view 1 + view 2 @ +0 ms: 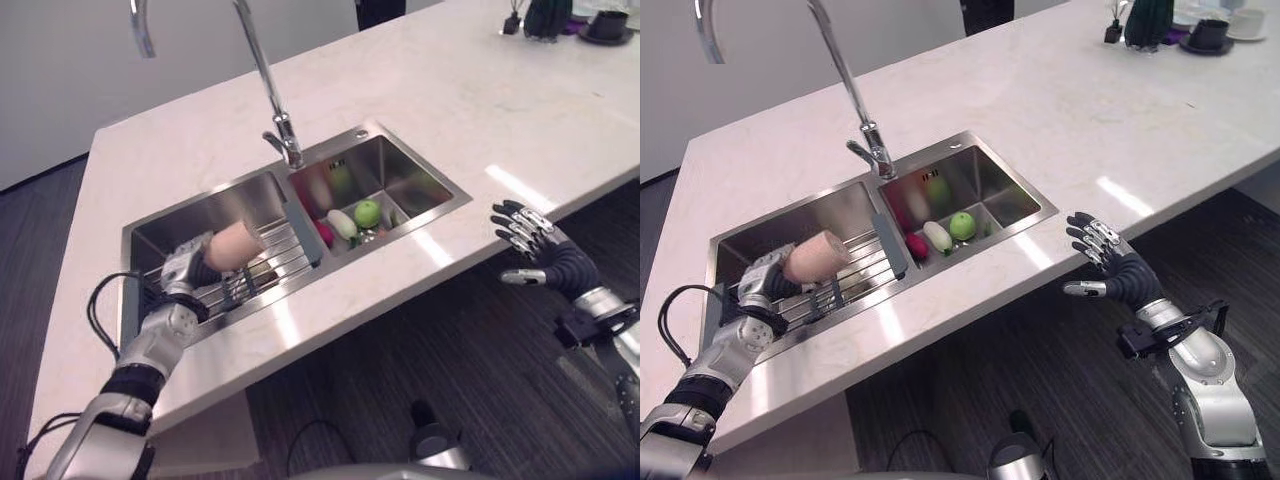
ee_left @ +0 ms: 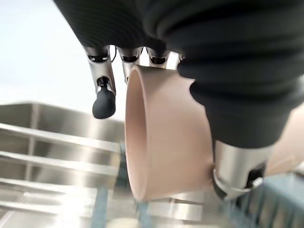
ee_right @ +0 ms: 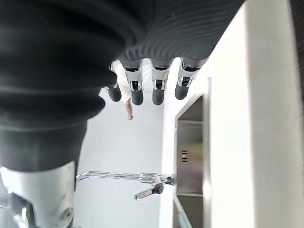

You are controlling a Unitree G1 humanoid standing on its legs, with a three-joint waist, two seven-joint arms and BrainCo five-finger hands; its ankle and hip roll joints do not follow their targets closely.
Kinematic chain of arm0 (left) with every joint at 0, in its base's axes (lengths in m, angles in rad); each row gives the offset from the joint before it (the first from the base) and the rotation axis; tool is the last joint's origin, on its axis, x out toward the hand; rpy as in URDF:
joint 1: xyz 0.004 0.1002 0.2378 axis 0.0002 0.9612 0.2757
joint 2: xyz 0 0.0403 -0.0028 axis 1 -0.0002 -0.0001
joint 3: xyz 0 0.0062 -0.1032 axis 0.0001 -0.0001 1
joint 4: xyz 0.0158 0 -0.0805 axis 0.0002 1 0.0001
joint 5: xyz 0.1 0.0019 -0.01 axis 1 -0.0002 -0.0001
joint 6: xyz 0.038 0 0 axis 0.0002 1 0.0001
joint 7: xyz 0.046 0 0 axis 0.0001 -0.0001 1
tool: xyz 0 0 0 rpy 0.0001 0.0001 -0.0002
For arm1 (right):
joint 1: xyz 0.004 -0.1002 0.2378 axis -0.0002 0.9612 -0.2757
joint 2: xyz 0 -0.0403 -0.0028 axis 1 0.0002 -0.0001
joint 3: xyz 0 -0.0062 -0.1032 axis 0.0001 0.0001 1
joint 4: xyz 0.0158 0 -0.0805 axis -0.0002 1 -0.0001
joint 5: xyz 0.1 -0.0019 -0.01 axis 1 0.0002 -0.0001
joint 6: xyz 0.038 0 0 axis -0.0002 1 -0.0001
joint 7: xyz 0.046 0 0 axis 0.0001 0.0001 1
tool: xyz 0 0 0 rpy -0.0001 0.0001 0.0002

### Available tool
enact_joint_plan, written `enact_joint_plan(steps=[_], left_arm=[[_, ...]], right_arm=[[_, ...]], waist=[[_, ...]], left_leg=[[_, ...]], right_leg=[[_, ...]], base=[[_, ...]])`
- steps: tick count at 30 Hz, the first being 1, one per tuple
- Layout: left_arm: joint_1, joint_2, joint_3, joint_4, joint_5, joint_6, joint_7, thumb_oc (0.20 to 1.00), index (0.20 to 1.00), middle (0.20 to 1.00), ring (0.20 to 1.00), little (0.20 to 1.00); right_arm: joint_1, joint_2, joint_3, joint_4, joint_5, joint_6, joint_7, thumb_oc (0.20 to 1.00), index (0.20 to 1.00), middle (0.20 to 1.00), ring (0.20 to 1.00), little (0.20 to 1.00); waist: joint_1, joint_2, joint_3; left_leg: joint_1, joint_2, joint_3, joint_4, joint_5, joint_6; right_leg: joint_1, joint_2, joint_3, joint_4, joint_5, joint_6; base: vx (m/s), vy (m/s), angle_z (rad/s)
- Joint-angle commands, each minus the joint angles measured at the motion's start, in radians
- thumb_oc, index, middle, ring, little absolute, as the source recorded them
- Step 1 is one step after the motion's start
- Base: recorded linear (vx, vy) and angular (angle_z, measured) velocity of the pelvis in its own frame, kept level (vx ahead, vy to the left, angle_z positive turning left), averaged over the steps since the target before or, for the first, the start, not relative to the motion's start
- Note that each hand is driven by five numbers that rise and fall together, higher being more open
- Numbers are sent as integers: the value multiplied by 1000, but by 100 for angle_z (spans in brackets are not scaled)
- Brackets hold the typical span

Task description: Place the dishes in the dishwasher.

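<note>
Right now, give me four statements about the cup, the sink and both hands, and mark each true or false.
1. The left hand holds a pinkish cup over the rack in the sink's left basin. True.
2. The right hand grips a plate. False: it is open and holds nothing, beside the counter's edge.
3. A green apple lies in the right basin. True.
4. The cup stands upright on the counter. False: it is held on its side.

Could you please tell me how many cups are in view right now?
At least 2: a dark cup on a saucer at the far end of the counter, and a pink cup, held on its side in the left hand above the rack over the left sink basin. Others may be hidden.
</note>
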Motion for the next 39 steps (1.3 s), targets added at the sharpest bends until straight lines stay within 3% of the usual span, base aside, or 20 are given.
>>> enact_joint_plan(steps=[1,4,9,12,13,15,17,19,22,25,26,28,29,31,32,36,38,39], left_arm=[[-34,158,89,-8,-33,-84,139,200,200,200,200,200],[82,154,193,-144,-61,-126,202,200,200,200,200,200],[205,110,337,-356,-184,-198,204,200,200,200,200,200],[303,5,387,-572,-286,-257,127,200,200,200,200,200],[379,-93,386,-690,-289,-293,95,200,200,200,200,200],[441,-171,375,-787,-345,-334,32,200,200,200,200,200],[436,-199,337,-816,-386,-381,-20,200,200,200,200,200],[403,-190,299,-830,-406,-381,-19,200,200,200,200,200],[338,-160,282,-825,-509,-397,-44,200,200,200,200,200],[299,-167,236,-824,-535,-397,-67,200,200,200,200,200],[279,-177,208,-820,-533,-409,-70,200,200,200,200,200],[272,-183,199,-820,-536,-415,-72,200,200,200,200,200],[257,-183,196,-813,-558,-426,-112,200,200,200,200,200],[249,-180,189,-814,-555,-407,-138,200,200,200,200,200],[254,-180,187,-811,-578,-399,-160,200,200,200,200,200],[270,-190,201,-825,-612,-387,-171,200,200,200,200,200],[229,-193,192,-840,-599,-350,-161,200,200,200,200,200],[205,-187,179,-835,-591,-343,-158,200,200,200,200,200]], right_arm=[[-1,-10,-20,-59,12,-118,-37,1000,1000,1000,1000,1000],[27,23,-25,-57,16,-142,-63,1000,1000,1000,1000,1000],[34,50,-19,-80,25,-160,-102,1000,1000,1000,1000,1000],[30,78,-3,-111,27,-145,-142,1000,1000,1000,1000,1000],[51,99,5,-120,33,-163,-158,1000,1000,1000,1000,1000],[86,107,1,-145,37,-186,-170,1000,1000,1000,1000,1000],[80,102,11,-142,24,-217,-225,1000,1000,1000,1000,1000],[49,72,10,-122,47,-243,-261,1000,1000,1000,1000,1000],[12,34,-8,-102,59,-311,-304,1000,1000,1000,1000,1000],[-20,30,-12,-86,34,-329,-329,1000,1000,1000,1000,1000],[-26,30,-12,-85,19,-338,-344,1000,1000,1000,1000,1000],[-31,30,-9,-81,8,-345,-350,1000,1000,1000,1000,1000],[-34,58,8,-76,-12,-351,-371,1000,1000,1000,1000,1000],[-52,81,24,-67,-22,-348,-409,1000,1000,1000,1000,1000],[-64,106,37,-61,-30,-350,-424,1000,1000,1000,1000,1000],[-40,156,84,-76,-92,-325,-419,1000,1000,1000,1000,1000],[-17,178,83,-85,-67,-329,-408,1000,1000,1000,1000,1000],[-4,179,75,-88,-67,-327,-409,1000,1000,1000,1000,1000]], waist=[[29,-30,-88],[63,-40,-94],[121,-51,-99],[181,-55,-85],[219,-58,-67],[250,-58,-42],[261,-57,-14],[265,-71,0],[238,-96,8],[225,-99,1],[222,-92,-7],[224,-88,-17],[223,-85,-41],[239,-84,-44],[261,-82,-41],[291,-93,-28],[281,-109,-18],[258,-112,-22]], left_leg=[[-11,74,1,12,-5,-24],[-13,79,-25,12,-6,-24],[-20,95,-63,12,7,-35],[-36,115,-94,19,43,-58],[-55,130,-130,25,83,-69],[-95,156,-150,19,138,-87],[-148,171,-102,14,182,-98],[-150,155,-52,31,160,-85],[-123,145,45,248,89,-57],[-72,163,65,316,38,-68],[-32,169,102,295,30,-76],[1,154,127,243,12,-72],[80,112,184,45,-18,-60],[67,73,135,16,-39,-53],[48,43,92,12,-52,-44],[21,-34,14,12,-97,4],[-8,-75,-43,12,-92,37],[-21,-83,-82,12,-90,50]], right_leg=[[34,-87,-31,8,-76,75],[45,-79,-49,8,-86,67],[59,-63,-86,8,-104,44],[71,-41,-130,8,-116,15],[84,-22,-150,8,-125,-1],[94,-5,-181,8,-136,-17],[102,4,-227,8,-142,-22],[97,-1,-272,8,-141,-22],[63,-34,-350,8,-103,-29],[56,-46,-405,8,-88,-26],[54,-54,-463,8,-74,-23],[49,-68,-508,10,-55,-12],[20,-115,-571,17,12,43],[-1,-135,-575,18,52,85],[-15,-168,-587,22,96,105],[-46,-251,-594,58,173,133],[-78,-270,-536,91,175,117],[-97,-242,-449,95,155,113]], base=[[-42,-130,17],[-49,-152,22],[-51,-160,28],[-74,-243,32],[-10,-222,54],[-105,-130,59],[-261,-42,68],[-353,-7,140],[-439,56,131],[-401,199,116],[-375,390,118],[-414,478,175],[-452,585,229],[-341,561,179],[-156,451,119],[-119,476,69],[-147,444,45],[-46,195,77]])
